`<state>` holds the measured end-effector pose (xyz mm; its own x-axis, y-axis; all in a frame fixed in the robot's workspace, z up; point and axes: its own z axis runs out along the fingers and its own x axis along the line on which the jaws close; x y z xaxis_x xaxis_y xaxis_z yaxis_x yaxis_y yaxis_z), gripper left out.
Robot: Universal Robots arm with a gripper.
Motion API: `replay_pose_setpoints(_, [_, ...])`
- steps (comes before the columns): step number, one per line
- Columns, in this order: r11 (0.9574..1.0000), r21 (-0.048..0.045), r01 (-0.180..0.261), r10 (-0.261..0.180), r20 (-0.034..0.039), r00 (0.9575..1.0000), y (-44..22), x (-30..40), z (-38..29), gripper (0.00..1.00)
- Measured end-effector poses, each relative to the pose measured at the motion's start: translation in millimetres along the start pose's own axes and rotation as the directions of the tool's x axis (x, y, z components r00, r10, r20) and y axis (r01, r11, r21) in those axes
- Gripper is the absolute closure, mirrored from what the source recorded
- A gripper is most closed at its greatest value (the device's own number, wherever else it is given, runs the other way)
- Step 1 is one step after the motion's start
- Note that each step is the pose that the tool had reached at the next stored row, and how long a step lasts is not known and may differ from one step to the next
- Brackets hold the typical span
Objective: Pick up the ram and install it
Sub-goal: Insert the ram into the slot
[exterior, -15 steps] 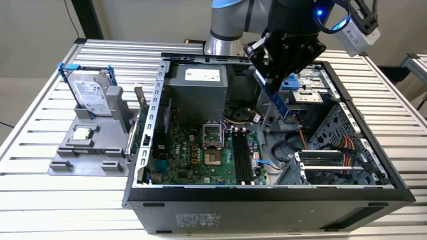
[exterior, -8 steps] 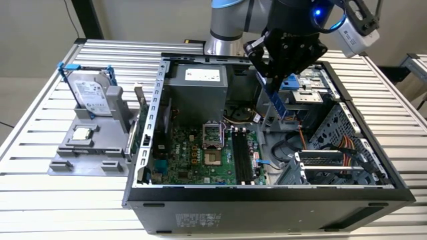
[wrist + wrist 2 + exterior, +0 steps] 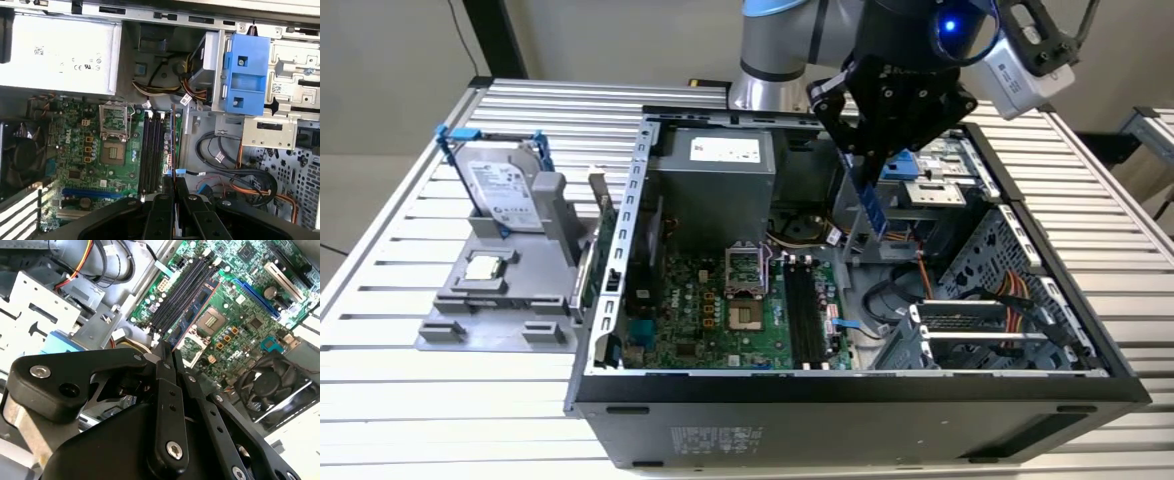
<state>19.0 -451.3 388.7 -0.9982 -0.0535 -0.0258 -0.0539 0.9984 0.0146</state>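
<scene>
My gripper (image 3: 865, 158) hangs over the open computer case (image 3: 1067, 385), shut on the ram (image 3: 869, 200). The ram is a narrow blue-green stick hanging downward from the fingers. In the first wrist view it shows nearly edge-on, in the second with its flat face, running out from between the black fingers (image 3: 165, 390) toward the motherboard: ram (image 3: 192, 315), ram (image 3: 172, 145). The black memory slots (image 3: 806, 310) lie below it on the green motherboard (image 3: 694, 315), beside the processor socket (image 3: 116, 150). The ram is held above the board and is not touching the slots (image 3: 152, 150).
A silver hard drive with blue rails (image 3: 500, 190) and a small square processor chip (image 3: 483, 267) sit on a grey fixture at the exterior view's left. Inside the case are the power supply (image 3: 714, 180), a fan (image 3: 270, 385), a blue drive bracket (image 3: 245, 75) and orange cables (image 3: 250, 175).
</scene>
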Motion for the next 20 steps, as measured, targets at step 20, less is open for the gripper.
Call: replay_pose_setpoints(20, [0.9911, 0.0033, -0.133, 0.133, 0.0021, 0.9911, 0.1, 0.1, 1.7, 1.00])
